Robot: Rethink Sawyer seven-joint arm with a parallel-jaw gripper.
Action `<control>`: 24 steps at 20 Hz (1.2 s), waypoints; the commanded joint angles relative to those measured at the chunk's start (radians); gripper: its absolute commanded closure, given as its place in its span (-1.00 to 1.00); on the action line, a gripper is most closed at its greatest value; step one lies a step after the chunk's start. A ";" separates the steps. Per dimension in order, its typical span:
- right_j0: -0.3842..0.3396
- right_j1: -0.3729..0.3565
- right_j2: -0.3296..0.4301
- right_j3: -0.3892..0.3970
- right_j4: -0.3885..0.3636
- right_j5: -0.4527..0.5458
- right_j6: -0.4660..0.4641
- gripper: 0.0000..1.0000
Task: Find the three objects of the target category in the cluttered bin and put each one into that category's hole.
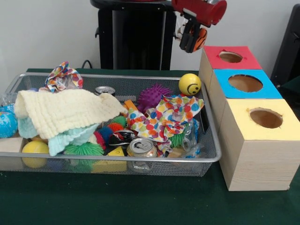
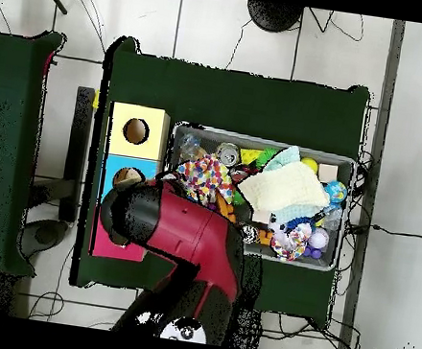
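My gripper (image 1: 192, 41) hangs at the top of the front view, shut on a small orange-and-white toy with black lines (image 1: 201, 38). It is above and just left of the red-topped box's hole (image 1: 230, 57). The silver wire-mesh bin (image 1: 117, 160) lies to the left, full of toys, cloths and cans. In the overhead view the red arm (image 2: 183, 232) covers the gripper and most of the red box (image 2: 126, 252). The bin's rim shows in the overhead view (image 2: 268, 140).
Three wooden boxes stand in a row: red, blue (image 1: 244, 83), yellow (image 1: 266, 117). In the bin lie a yellow smiley ball (image 1: 190, 84), a purple spiky ball (image 1: 153, 96), a cream cloth (image 1: 65, 110), a polka-dot cloth (image 1: 164, 115) and a can (image 1: 142, 147).
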 commanded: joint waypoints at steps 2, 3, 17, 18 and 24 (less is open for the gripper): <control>0.076 0.067 0.002 0.165 0.064 -0.097 0.345 1.00; 0.087 0.073 -0.002 0.165 0.067 -0.099 0.350 1.00; 0.179 0.084 0.031 0.256 0.161 -0.168 0.392 1.00; 0.205 0.088 0.012 0.248 0.165 -0.143 0.410 1.00; 0.304 0.123 -0.034 0.213 0.218 -0.083 0.477 1.00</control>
